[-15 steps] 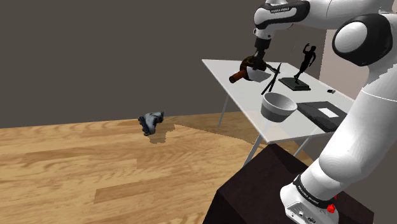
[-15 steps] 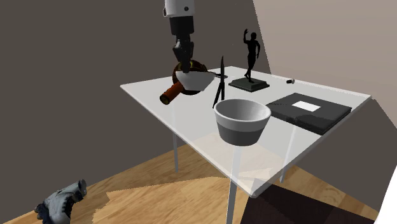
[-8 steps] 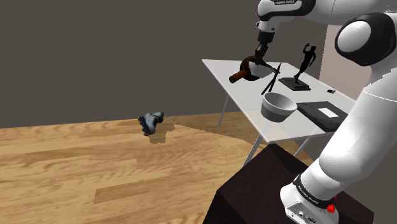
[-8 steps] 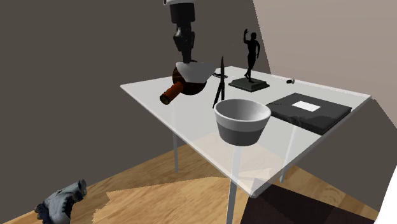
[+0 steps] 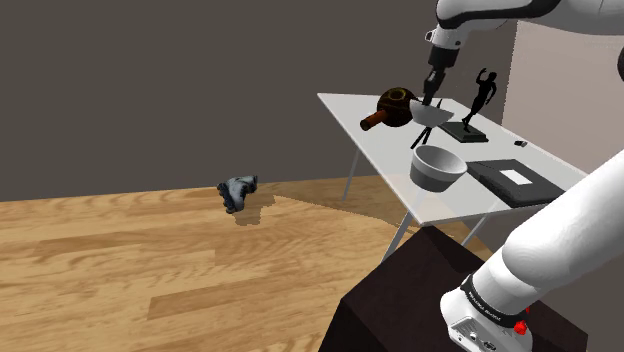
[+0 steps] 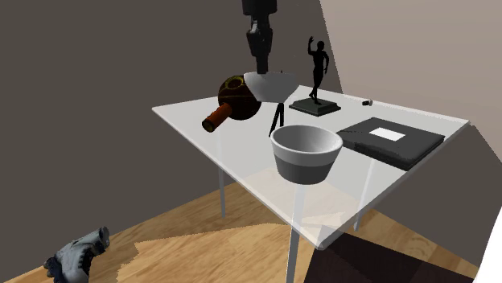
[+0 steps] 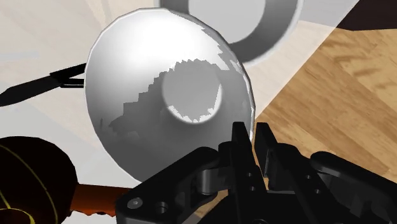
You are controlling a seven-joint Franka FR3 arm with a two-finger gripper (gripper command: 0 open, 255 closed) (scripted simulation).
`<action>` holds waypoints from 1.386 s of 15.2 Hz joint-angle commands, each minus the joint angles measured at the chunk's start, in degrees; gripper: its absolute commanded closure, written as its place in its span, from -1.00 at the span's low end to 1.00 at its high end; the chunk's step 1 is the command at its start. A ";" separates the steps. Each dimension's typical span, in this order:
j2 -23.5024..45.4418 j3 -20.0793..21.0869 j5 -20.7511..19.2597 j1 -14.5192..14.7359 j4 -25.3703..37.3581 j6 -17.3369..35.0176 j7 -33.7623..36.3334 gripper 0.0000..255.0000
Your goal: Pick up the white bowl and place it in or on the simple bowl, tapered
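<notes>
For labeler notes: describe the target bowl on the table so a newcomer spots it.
Find the white table. Toward its near corner in the second exterior view, beside a flat black pad, stands the tapered bowl. It's grey outside and set down, unlike the white bowl held aloft.

white arm (image 5: 560, 228), dark joints (image 5: 485, 308), black fingers (image 7: 241, 147)
</notes>
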 commanded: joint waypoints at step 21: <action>-22.94 1.17 -5.92 -2.25 -26.11 3.55 2.49 1.00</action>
